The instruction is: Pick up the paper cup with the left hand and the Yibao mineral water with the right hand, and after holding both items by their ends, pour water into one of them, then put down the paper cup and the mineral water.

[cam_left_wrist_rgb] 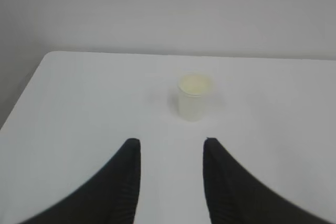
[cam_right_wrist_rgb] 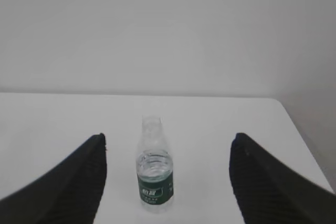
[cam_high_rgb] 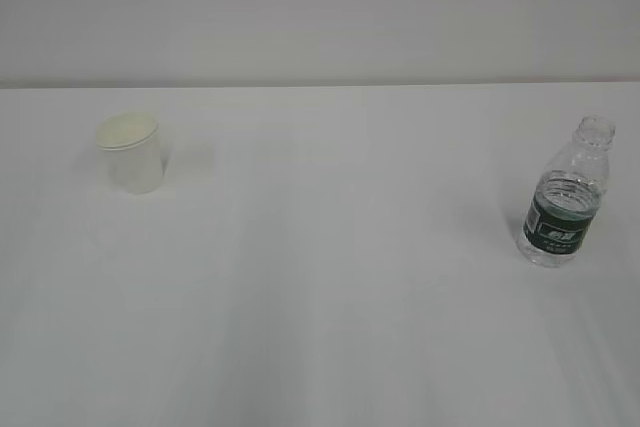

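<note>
Cup [cam_high_rgb: 130, 152] upright far left on table [cam_high_rgb: 320, 297], bottle [cam_high_rgb: 566, 197] upright far right, capless, seemingly part full. Left gripper [cam_left_wrist_rgb: 172, 142] partly open, aimed at cup; right gripper [cam_right_wrist_rgb: 168, 137] wide, framing bottle; both empty, staged for pickup

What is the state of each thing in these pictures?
paper cup: upright, open top, not held.
water bottle: upright, no cap, partly filled, not held.
left gripper: open, empty, short of the cup.
right gripper: open wide, empty, bottle ahead between its fingers.
</note>
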Tool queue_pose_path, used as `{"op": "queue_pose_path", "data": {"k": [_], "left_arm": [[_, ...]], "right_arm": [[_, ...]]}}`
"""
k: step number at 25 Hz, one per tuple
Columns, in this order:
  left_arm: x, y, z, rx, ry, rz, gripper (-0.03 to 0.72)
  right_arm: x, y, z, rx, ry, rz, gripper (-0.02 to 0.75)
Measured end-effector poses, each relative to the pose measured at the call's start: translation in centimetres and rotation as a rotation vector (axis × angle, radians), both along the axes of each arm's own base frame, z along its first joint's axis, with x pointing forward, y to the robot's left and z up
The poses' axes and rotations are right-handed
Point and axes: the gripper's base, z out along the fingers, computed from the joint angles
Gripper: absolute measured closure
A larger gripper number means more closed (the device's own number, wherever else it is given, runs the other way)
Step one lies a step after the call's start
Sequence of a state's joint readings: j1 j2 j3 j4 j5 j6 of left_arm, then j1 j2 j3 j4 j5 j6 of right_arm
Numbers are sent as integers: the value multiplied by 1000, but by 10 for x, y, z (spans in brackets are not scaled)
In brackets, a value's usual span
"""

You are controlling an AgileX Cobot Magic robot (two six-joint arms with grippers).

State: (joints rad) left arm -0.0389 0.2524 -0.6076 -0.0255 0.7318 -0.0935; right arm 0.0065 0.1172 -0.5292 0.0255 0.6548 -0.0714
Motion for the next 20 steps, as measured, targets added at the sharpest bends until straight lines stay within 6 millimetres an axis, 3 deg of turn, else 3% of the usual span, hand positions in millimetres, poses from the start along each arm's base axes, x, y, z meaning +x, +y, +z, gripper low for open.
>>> {"op": "queue_pose_path", "data": {"k": [20], "left_arm": [[64,-6,14,-13,-116,-42,401]], "right_arm": [[43,0,22,7,-149,-8,186]]}}
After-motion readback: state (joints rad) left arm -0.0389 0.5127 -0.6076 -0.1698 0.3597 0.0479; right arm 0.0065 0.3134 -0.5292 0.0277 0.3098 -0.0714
